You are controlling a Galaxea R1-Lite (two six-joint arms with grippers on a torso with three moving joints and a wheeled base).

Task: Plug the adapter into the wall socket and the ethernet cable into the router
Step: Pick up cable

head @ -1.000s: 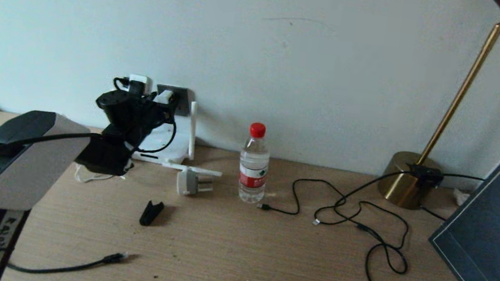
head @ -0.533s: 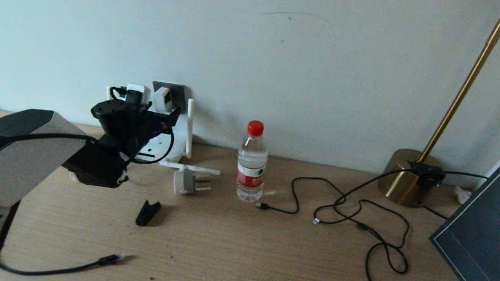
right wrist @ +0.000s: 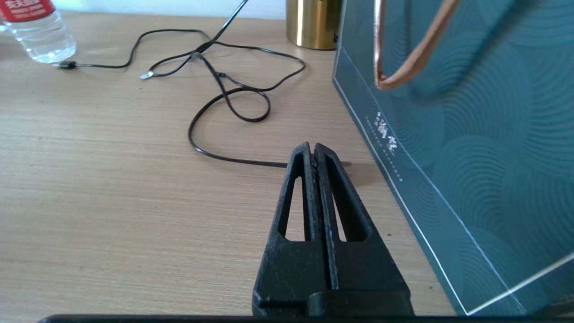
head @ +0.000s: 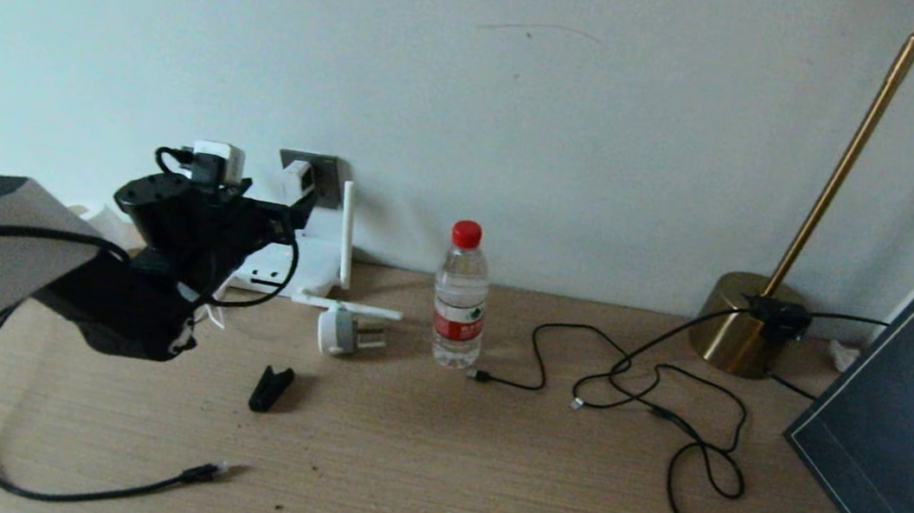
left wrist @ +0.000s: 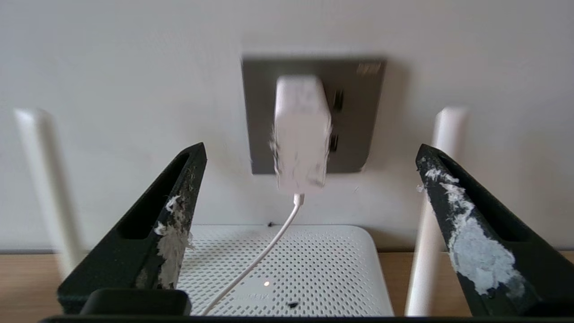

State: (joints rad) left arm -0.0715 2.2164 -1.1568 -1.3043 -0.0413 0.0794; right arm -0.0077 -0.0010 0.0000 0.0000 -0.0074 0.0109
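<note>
The white adapter (left wrist: 300,134) sits plugged into the dark grey wall socket (left wrist: 358,103), and its thin white cord hangs down over the router (left wrist: 314,269). My left gripper (left wrist: 310,147) stands open a short way back from the adapter, touching nothing. In the head view the adapter (head: 296,178) is on the socket (head: 326,173), above the white router (head: 308,260), with my left gripper (head: 283,213) just left of them. The black ethernet cable (head: 208,473) lies loose on the desk near the front left. My right gripper (right wrist: 312,146) is shut and empty, low over the desk at the far right.
A round grey-white plug (head: 339,332) and a black clip (head: 271,388) lie in front of the router. A water bottle (head: 461,296) stands mid-desk. Thin black cords (head: 665,404) sprawl to its right, near a brass lamp base (head: 740,326). A dark teal bag (right wrist: 471,134) stands beside my right gripper.
My left arm has drawn back and to the left, away from the wall. The adapter stays in the socket, free of the fingers. More of the ethernet cable shows.
</note>
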